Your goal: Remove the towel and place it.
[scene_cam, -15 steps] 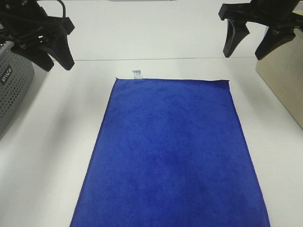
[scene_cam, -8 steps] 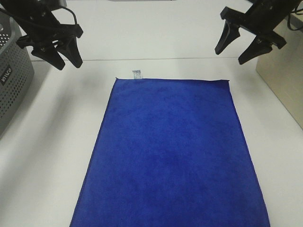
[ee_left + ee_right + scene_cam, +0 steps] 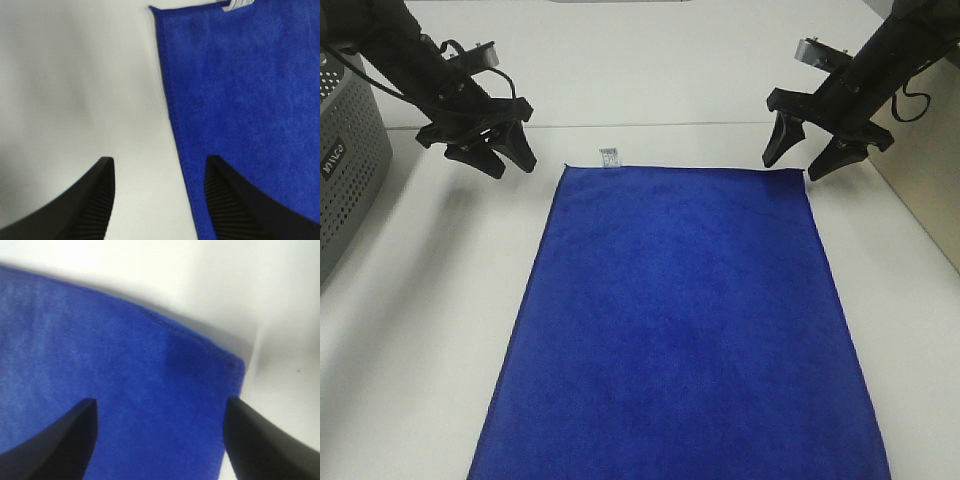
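While both pairs of fingers stand spread apart with nothing held between them, we find the right gripper [image 3: 793, 167] the nearer to its target. Its fingertips hang just over the far right corner of the towel [image 3: 680, 330]. In the right wrist view that stitched corner lies just ahead of the tips and inside the gap, close to one finger.

The left gripper [image 3: 510, 168] sits a little outward of the far left corner, apart from it. In the left wrist view the towel's long stitched side edge runs up through the gap. One finger is over blue cloth and the other over bare white table [image 3: 420, 300], and the corner lies farther ahead of the tips. The small white tag [image 3: 610, 157] juts out just past that corner.

Between the two grippers, the royal-blue towel lies flat. Its short far edge spans from one gripper to the other, and its long axis runs straight away from the fingers. We judge each arm must come down onto its own corner, and the left must also shift inward.
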Controlling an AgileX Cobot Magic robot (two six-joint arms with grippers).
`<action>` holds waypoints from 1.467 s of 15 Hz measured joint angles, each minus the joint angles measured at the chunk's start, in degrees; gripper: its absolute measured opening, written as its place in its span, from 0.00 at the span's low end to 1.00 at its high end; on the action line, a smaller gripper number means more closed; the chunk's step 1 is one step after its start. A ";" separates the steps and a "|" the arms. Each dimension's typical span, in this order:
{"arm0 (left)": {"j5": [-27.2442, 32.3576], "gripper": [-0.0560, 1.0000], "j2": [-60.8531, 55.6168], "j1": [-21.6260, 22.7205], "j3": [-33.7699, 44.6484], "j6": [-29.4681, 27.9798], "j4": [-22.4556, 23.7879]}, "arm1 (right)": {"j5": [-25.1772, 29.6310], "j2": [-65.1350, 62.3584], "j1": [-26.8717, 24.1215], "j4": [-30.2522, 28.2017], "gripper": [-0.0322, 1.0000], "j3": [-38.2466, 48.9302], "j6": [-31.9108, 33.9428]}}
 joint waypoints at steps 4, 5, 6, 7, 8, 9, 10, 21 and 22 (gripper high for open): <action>-4.18 0.54 2.06 0.00 -0.69 1.60 -2.75 | -3.44 0.86 0.00 -3.61 0.71 -0.11 0.00; -4.76 0.54 2.69 0.00 -0.74 1.60 -3.09 | -3.84 1.60 0.00 -4.01 0.71 -0.11 -0.06; -5.39 0.54 3.38 0.00 -0.74 1.66 -3.09 | -3.90 2.18 0.00 -4.18 0.71 -0.11 -0.06; -5.90 0.54 4.18 0.00 -0.74 1.72 -3.15 | -4.01 2.98 0.00 -4.24 0.71 -0.11 -0.11; -6.53 0.54 4.98 0.00 -0.74 2.29 -3.44 | -4.30 3.50 0.00 -4.35 0.71 -0.11 -0.11; -7.51 0.54 5.61 0.00 -0.74 2.92 -4.07 | -4.98 3.90 0.00 -4.35 0.71 -0.11 -0.23; -8.71 0.54 5.96 0.00 -0.74 3.84 -5.50 | -6.07 3.95 0.00 -4.35 0.71 -0.11 -0.46; -12.83 0.54 8.54 -2.12 -2.23 7.45 -10.71 | -7.91 4.47 0.00 -4.35 0.70 -0.11 -2.58; -12.89 0.54 8.54 -2.12 -2.23 7.45 -10.94 | -7.91 4.47 0.00 -4.35 0.69 -0.11 -2.58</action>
